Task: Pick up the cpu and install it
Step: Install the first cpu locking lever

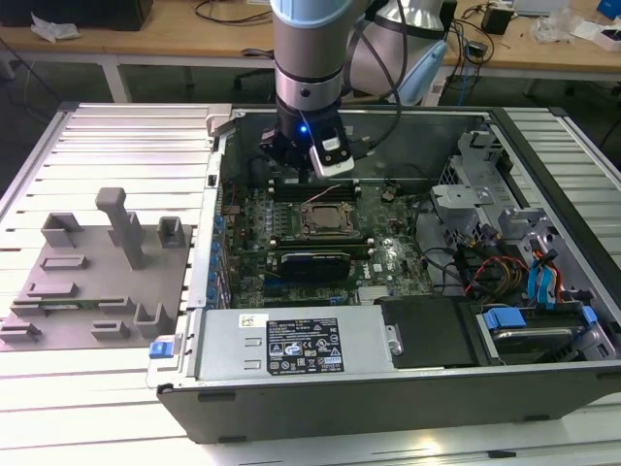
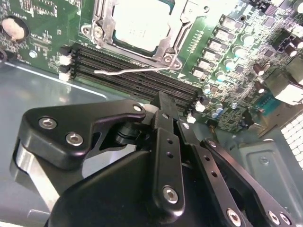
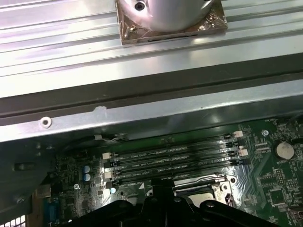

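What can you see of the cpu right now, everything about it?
The cpu is a flat square chip with a pale silvery metal top, dull and faintly marked. It lies level inside the motherboard socket, its edges bordered by the socket's metal frame, whose thin wire lever lies alongside the memory slots. In the exterior view it shows as the pale square in the socket's middle. The gripper is off it, above the memory slots, and nothing else touches its top.
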Available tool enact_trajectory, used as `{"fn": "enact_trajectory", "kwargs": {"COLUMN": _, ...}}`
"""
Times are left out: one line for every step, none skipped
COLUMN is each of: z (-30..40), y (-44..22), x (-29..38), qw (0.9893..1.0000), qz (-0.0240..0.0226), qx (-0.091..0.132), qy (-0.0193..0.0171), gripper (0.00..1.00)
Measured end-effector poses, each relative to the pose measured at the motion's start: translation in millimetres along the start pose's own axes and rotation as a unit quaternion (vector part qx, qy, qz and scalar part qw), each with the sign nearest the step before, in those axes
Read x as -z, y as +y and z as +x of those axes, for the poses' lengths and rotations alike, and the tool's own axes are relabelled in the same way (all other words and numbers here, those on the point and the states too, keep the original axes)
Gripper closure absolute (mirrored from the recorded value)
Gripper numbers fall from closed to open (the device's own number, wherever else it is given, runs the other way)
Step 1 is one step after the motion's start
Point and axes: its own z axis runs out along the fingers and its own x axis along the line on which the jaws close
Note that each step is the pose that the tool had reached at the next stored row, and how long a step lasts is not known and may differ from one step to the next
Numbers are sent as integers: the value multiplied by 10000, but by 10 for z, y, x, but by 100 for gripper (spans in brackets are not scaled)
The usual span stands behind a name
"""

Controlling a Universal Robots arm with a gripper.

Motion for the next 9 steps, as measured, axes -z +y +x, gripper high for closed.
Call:
{"fn": "enact_trajectory", "kwargs": {"z": 0, "y": -1, "x": -4, "qw": 10000, "qz": 3, "qx": -43, "qy": -11, "gripper": 89}}
{"fn": "enact_trajectory", "kwargs": {"z": 0, "y": -2, "x": -8, "qw": 10000, "qz": 7, "qx": -90, "qy": -23, "gripper": 89}}
{"fn": "enact_trajectory", "kwargs": {"z": -5, "y": -3, "x": -16, "qw": 9999, "qz": 18, "qx": -145, "qy": -38, "gripper": 89}}
{"fn": "enact_trajectory", "kwargs": {"z": -11, "y": -4, "x": -24, "qw": 9998, "qz": 19, "qx": -168, "qy": -44, "gripper": 89}}
{"fn": "enact_trajectory", "kwargs": {"z": -22, "y": -5, "x": -37, "qw": 9998, "qz": 18, "qx": -191, "qy": -49, "gripper": 89}}
{"fn": "enact_trajectory", "kwargs": {"z": -37, "y": -6, "x": -55, "qw": 9997, "qz": 19, "qx": -219, "qy": -56, "gripper": 89}}
{"fn": "enact_trajectory", "kwargs": {"z": -46, "y": -7, "x": -65, "qw": 9997, "qz": 19, "qx": -235, "qy": -60, "gripper": 89}}
{"fn": "enact_trajectory", "kwargs": {"z": -60, "y": -8, "x": -80, "qw": 9996, "qz": 18, "qx": -259, "qy": -66, "gripper": 89}}
{"fn": "enact_trajectory", "kwargs": {"z": -69, "y": -8, "x": -89, "qw": 9996, "qz": 20, "qx": -275, "qy": -70, "gripper": 89}}
